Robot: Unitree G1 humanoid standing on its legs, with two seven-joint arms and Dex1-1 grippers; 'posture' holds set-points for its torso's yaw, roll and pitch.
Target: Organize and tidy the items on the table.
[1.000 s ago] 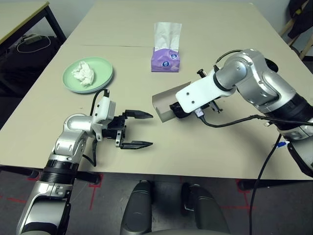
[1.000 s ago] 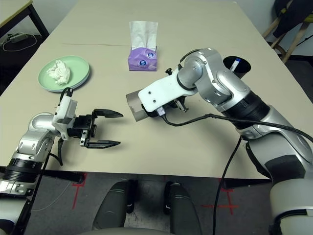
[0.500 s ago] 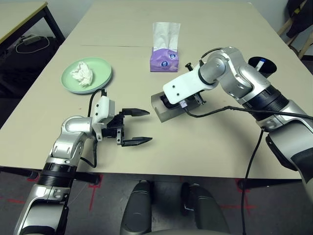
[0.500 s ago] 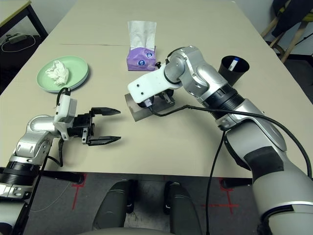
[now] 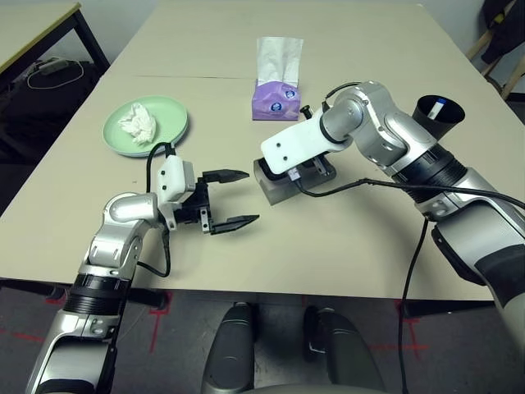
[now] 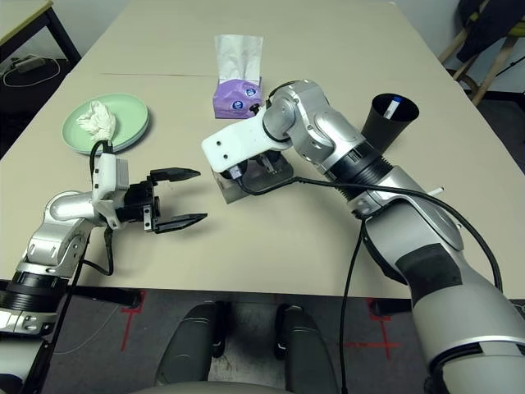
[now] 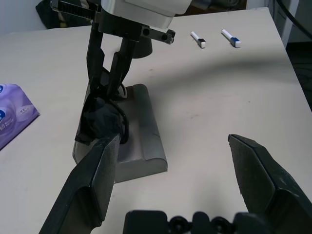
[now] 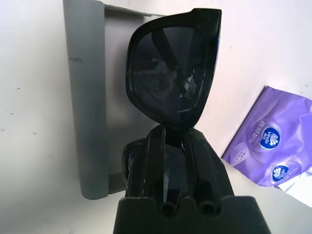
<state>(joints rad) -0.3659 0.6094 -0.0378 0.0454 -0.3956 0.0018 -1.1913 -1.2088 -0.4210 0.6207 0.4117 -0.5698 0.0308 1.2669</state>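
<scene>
Gently, we pinch light, brittle, slippery black plastic sunglasses (image 8: 171, 73) in our right gripper (image 8: 170, 141) at the frame's middle over the grey oblong glasses case (image 7: 141, 131) mid-tabletop, while our left gripper (image 5: 225, 199) stands spread and empty.

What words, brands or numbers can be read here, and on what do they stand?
Tissue pack: round blue badges with white lettering, too blurred to read.
Glasses case: a faint mark on the lid, too small to read.
Markers: no readable text.
Sunglasses, cup, plate: no writing visible.
</scene>
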